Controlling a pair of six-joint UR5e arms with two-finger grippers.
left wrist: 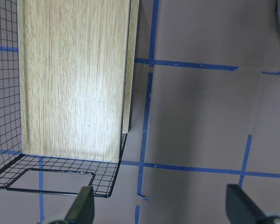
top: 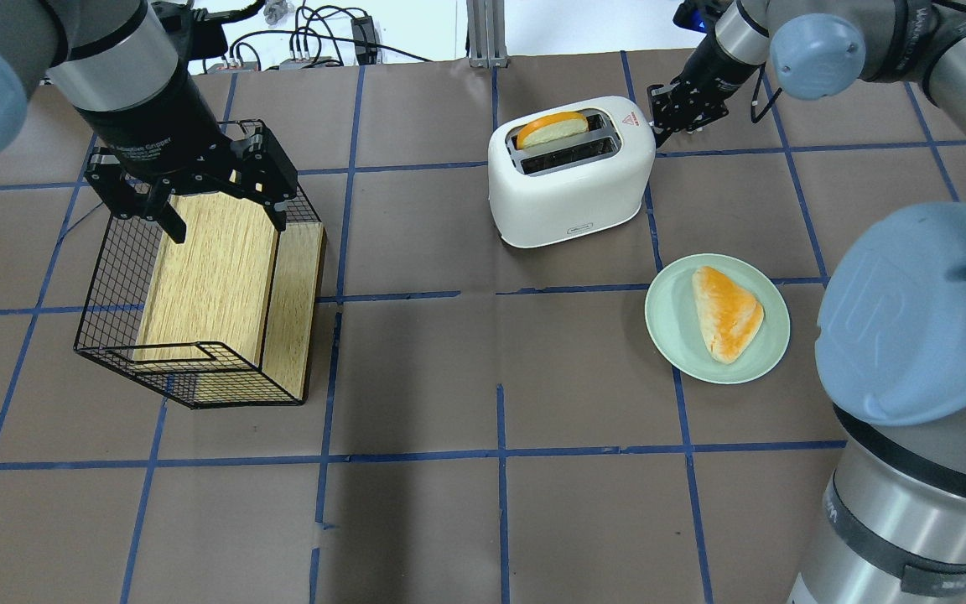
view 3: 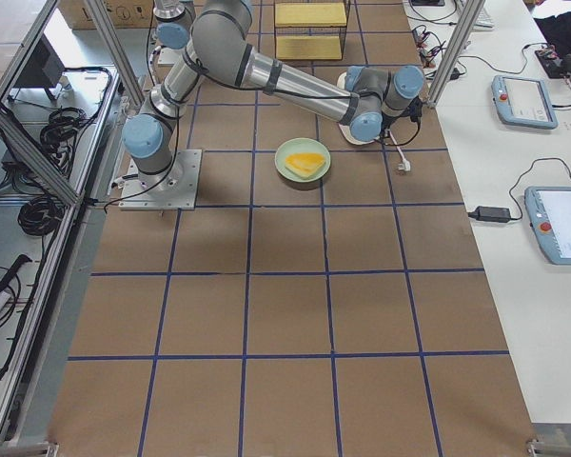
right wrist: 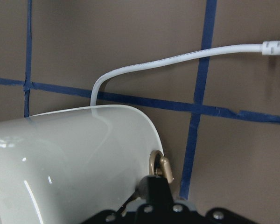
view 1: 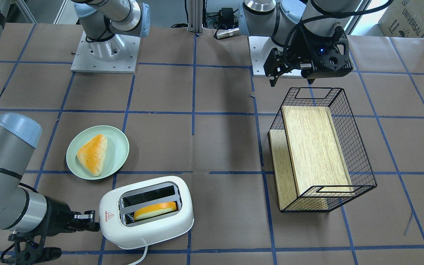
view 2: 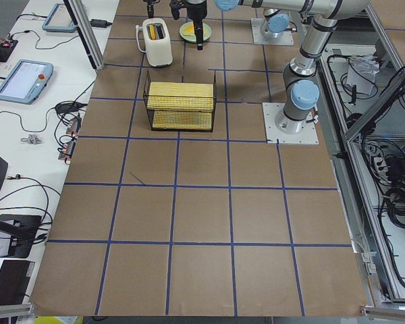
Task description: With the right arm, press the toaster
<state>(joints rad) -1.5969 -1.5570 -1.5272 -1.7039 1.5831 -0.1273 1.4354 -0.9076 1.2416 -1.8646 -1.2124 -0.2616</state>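
Toaster: white glossy two-slot toaster (view 1: 149,224), orange-crusted bread slice (view 1: 155,210) inside.
Right gripper (view 1: 95,222): fingers closed, at toaster's end.
Left gripper (top: 227,225): spread wide.

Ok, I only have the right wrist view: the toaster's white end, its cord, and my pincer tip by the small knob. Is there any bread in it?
Observer: Yes, one slice stands in the toaster's slot farther from the robot, with its top above the rim.
Operator: And the other slot?
Observer: Empty.
Operator: Where's the left pincer?
Observer: It is open, hovering over the wire basket, away from the toaster.
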